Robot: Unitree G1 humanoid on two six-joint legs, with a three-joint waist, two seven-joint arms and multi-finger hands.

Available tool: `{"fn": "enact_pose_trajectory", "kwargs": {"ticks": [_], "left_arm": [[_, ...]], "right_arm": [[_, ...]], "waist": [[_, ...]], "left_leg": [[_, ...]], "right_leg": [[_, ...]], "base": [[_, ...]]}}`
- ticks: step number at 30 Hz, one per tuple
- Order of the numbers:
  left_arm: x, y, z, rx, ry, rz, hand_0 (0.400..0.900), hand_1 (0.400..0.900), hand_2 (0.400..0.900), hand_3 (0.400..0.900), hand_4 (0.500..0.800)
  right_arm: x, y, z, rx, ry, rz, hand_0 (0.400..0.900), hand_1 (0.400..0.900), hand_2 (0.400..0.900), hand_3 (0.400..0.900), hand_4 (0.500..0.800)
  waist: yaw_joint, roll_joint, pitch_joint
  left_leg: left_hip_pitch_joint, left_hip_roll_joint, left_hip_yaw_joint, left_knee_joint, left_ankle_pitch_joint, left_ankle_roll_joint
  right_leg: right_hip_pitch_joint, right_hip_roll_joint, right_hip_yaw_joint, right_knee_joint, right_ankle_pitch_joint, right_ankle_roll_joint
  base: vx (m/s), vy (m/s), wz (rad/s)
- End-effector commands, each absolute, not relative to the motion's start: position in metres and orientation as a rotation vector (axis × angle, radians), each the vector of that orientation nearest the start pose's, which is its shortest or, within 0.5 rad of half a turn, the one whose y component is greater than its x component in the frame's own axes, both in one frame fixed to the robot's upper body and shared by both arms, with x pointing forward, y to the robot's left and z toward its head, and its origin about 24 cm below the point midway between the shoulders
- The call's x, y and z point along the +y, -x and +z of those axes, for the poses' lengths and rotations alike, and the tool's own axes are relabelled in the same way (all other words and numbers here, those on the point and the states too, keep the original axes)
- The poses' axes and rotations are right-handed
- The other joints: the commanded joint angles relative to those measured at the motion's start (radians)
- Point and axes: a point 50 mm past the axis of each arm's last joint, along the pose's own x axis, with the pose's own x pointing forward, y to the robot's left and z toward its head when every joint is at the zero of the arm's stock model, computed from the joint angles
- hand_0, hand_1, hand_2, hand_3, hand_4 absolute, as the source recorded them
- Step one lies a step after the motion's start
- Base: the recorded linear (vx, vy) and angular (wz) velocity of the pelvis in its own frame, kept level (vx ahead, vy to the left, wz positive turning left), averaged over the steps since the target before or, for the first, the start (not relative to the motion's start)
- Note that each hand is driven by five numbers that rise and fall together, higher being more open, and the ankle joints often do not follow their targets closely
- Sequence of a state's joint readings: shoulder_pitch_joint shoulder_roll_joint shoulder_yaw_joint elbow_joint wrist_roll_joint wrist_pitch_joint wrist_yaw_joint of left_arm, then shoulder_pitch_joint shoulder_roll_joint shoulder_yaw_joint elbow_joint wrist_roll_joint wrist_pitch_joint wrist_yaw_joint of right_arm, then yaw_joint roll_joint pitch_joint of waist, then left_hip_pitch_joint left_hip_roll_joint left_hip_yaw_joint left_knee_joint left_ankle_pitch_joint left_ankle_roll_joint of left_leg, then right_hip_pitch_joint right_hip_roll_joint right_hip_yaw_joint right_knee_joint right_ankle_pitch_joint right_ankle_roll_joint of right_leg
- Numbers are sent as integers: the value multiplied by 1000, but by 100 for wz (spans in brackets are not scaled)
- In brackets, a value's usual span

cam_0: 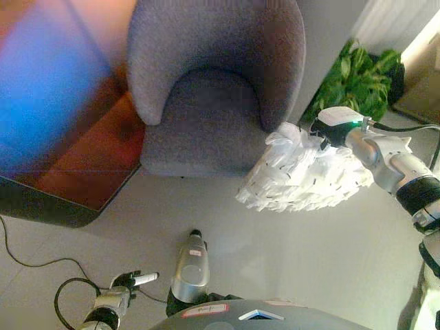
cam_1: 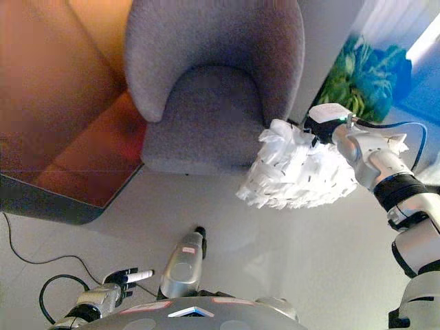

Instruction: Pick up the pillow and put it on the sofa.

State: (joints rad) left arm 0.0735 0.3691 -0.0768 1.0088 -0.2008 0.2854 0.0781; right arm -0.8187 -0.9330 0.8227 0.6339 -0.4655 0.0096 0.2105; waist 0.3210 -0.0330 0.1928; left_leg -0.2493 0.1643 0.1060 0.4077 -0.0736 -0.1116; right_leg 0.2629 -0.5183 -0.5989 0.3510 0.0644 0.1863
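Left eye: my right hand (cam_0: 323,130) is in plain view, closed on the pillow's upper corner. The pillow hangs off the floor beside the sofa (cam_0: 213,89), apparently ready to swing onto the seat.

Right eye: my left hand (cam_1: 127,277) idles low, fingers straight.

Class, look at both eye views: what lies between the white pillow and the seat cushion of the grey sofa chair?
Only the chair's right side. The pillow, held up at the right robot hand, touches the sofa there.
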Motion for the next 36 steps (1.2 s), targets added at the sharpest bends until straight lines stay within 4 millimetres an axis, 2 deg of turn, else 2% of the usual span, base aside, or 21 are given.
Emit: {"fn": "enact_pose_trajectory", "kwargs": {"ticks": [1,3,4,5,7,10,13,15,17,19,22,24,29,36], "left_arm": [[311,-71,-137,1361,-330,376,900,900,900,900,800],[317,-67,-136,1382,-344,370,900,900,900,900,800],[319,-68,-135,1393,-357,363,900,900,900,900,800],[320,-68,-134,1397,-362,363,900,900,900,900,800],[323,-70,-133,1397,-360,373,900,900,900,900,800],[327,-73,-130,1403,-378,393,900,900,900,900,800],[331,-70,-130,1414,-389,416,900,900,900,900,800],[334,-65,-129,1423,-394,447,900,900,900,900,800],[339,-59,-128,1436,-411,469,900,900,900,900,800],[340,-52,-128,1453,-411,506,900,900,900,900,800],[335,-44,-132,1464,-389,516,900,900,900,900,800],[329,-39,-136,1468,-375,519,900,900,900,900,800],[320,-24,-142,1497,-368,487,900,900,900,900,800],[320,0,-143,1537,-394,449,900,900,900,900,800]], "right_arm": [[-254,-385,259,-86,1690,64,400,400,400,400,500],[-252,-387,275,-96,1683,49,400,400,400,400,500],[-250,-388,285,-108,1682,39,400,400,400,400,500],[-246,-389,290,-113,1677,39,400,400,400,400,500],[-238,-390,296,-136,1674,51,400,400,400,400,500],[-226,-391,307,-147,1661,80,400,400,400,400,500],[-225,-392,308,-146,1653,92,400,400,400,400,500],[-223,-392,308,-145,1638,110,400,400,400,400,500],[-218,-394,307,-138,1633,129,400,400,400,400,500],[-213,-396,305,-136,1620,181,400,400,400,400,500],[-203,-399,300,-100,1655,236,400,400,400,400,500],[-204,-404,291,-41,1670,251,400,400,400,400,500],[-219,-413,268,102,1635,211,400,400,400,400,500],[-245,-412,248,217,1568,155,400,400,400,400,500]], "waist": [[77,-72,-93],[70,-78,-108],[61,-86,-118],[51,-88,-125],[37,-94,-131],[8,-126,-134],[-27,-154,-131],[-35,-167,-127],[-32,-177,-123],[-25,-174,-128],[-9,-160,-139],[9,-150,-147],[60,-120,-139],[103,-80,-122]], "left_leg": [[104,-4,-56,-88,7,-6],[120,-17,-76,-127,12,16],[121,-33,-82,-158,35,37],[133,-36,-94,-187,42,41],[153,-33,-106,-223,53,36],[182,-21,-137,-251,46,11],[222,-13,-170,-252,-13,5],[240,8,-192,-249,-42,-3],[258,35,-217,-249,-54,-15],[274,72,-231,-268,-22,-33],[289,117,-218,-340,74,-71],[282,147,-210,-383,140,-93],[256,168,-221,-441,214,-118],[230,176,-238,-472,233,-136]], "right_leg": [[-79,-59,115,-79,291,75],[-103,-52,179,-19,310,75],[-119,-42,211,-7,326,75],[-138,-22,244,-6,330,75],[-166,4,279,-39,333,75],[-216,36,312,-204,335,75],[-300,56,368,-318,327,75],[-329,71,384,-351,315,75],[-328,93,389,-359,272,75],[-284,109,376,-348,195,75],[-228,128,334,-341,124,69],[-191,142,309,-352,88,68],[-134,147,249,-348,29,60],[-100,132,201,-330,-8,65]], "base": [[151,42,45],[160,82,64],[170,82,76],[173,42,71],[178,-78,50],[263,-258,67],[283,-265,74],[238,-302,60],[203,-291,53],[154,-186,44],[80,-44,31],[89,-19,31],[70,43,39],[81,64,35]]}}
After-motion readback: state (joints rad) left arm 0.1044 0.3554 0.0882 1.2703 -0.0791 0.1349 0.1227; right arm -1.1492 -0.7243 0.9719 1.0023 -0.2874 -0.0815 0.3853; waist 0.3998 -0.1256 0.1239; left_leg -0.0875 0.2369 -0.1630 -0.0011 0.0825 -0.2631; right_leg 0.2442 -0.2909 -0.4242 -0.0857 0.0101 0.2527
